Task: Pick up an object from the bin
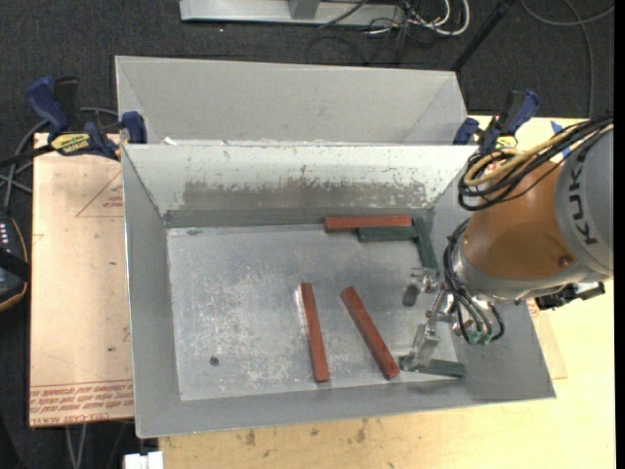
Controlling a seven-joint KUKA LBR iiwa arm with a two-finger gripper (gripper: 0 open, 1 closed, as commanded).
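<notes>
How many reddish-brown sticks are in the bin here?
3. The back-wall stick lies along the far wall; the left stick and right stick lie mid-floor. The arm may hide more.

arm (518, 247) extended, gripper (427, 322) downward

End effector (423, 346) in the bin (234, 301), right side, beside a slanted red-brown stick (368, 331) and green bar (441, 368)

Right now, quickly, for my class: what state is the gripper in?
Gripper: cannot be told; it sits over a dark green bar at the right of the bin.
</notes>
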